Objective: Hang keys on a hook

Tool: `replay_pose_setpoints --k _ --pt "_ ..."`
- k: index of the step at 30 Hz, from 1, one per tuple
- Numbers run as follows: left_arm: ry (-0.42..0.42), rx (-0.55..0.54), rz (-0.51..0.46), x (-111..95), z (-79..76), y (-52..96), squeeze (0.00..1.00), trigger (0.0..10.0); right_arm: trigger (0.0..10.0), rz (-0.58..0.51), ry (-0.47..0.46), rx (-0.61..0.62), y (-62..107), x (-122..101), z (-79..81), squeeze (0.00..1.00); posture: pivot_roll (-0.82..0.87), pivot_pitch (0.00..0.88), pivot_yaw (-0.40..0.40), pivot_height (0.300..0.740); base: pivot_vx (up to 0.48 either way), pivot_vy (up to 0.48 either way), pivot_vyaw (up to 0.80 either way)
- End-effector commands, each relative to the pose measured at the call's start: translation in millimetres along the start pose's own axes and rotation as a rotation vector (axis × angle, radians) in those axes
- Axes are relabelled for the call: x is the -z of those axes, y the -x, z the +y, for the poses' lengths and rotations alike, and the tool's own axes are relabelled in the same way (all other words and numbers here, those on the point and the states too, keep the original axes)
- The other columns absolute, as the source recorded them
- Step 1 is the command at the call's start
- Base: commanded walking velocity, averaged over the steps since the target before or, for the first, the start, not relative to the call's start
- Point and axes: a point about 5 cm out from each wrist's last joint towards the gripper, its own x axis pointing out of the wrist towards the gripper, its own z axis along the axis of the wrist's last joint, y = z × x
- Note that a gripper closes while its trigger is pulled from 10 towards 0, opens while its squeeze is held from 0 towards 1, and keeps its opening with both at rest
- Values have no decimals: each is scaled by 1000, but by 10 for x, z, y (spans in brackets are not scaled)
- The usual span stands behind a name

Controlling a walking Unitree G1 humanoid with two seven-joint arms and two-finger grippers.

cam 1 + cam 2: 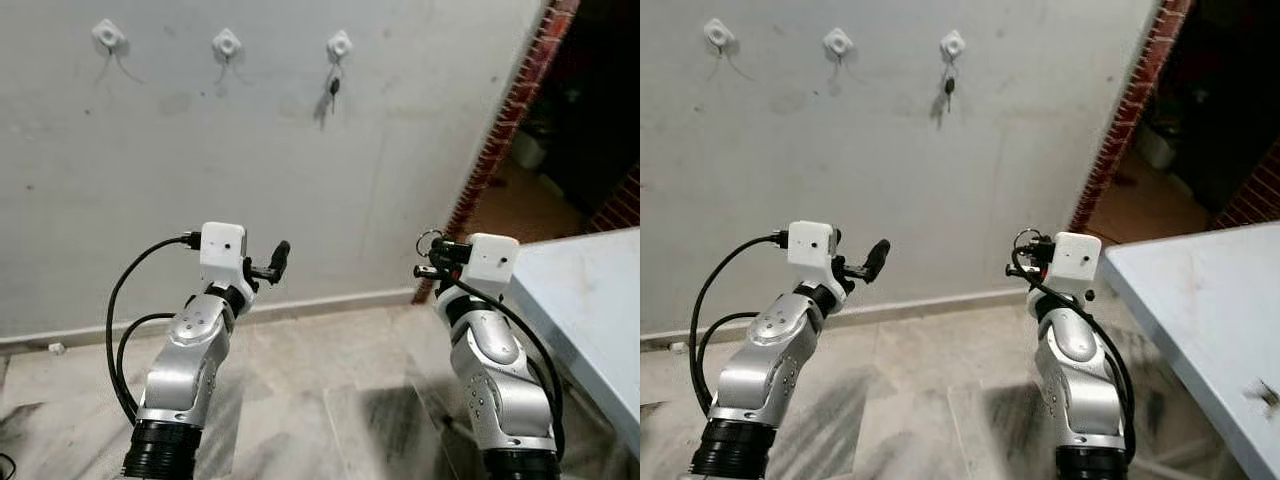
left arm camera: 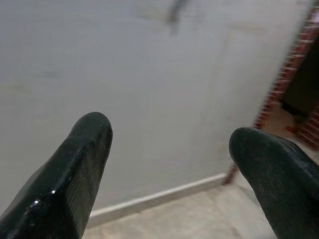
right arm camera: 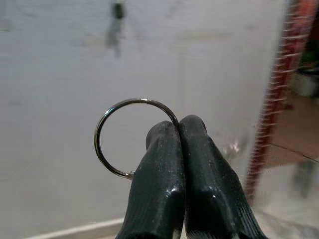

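A silver key ring (image 3: 115, 139) is pinched edgewise between the two black fingers (image 3: 159, 184) of the right gripper (image 3: 178, 130), which are pressed flat together; most of the ring's loop stands out beside and above the fingertips, and no key can be made out on it. The gripper is held raised in front of the grey wall (image 1: 300, 180), well below and to the right of the hooks, with the ring seen as a small loop (image 1: 429, 240) at the fingertips. The left gripper (image 1: 272, 262) is likewise raised toward the wall, further left, and its fingers (image 2: 75, 169) are spread wide with nothing between them. Three white hooks are fixed in a row high on the wall: a left hook (image 1: 108, 36), a middle hook (image 1: 227, 43) and a right hook (image 1: 339, 45). A dark key (image 1: 334, 92) is hung from the right hook. A brick door edge (image 1: 505, 130) is seen to the right of the wall, and a pale blue table (image 1: 590, 310) is placed just to the right of the right arm.
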Motion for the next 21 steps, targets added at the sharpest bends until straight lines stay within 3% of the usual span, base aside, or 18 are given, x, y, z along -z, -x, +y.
replay_pose_setpoints --k 1,17,21 --pt "-6 11 -17 -59 -21 -18 0 10000 10000 -13 9 -11 -20 -38 13 0 72 0 -94 740 469 0 0" --pt "0 8 -19 -55 -22 -26 0 10000 10000 -13 15 -26 -46 -32 35 0 78 0 -95 740 454 0 0" --pt "7 5 -17 -56 -21 -30 0 10000 10000 -12 13 -26 -49 -24 33 0 80 0 -95 740 330 347 0"
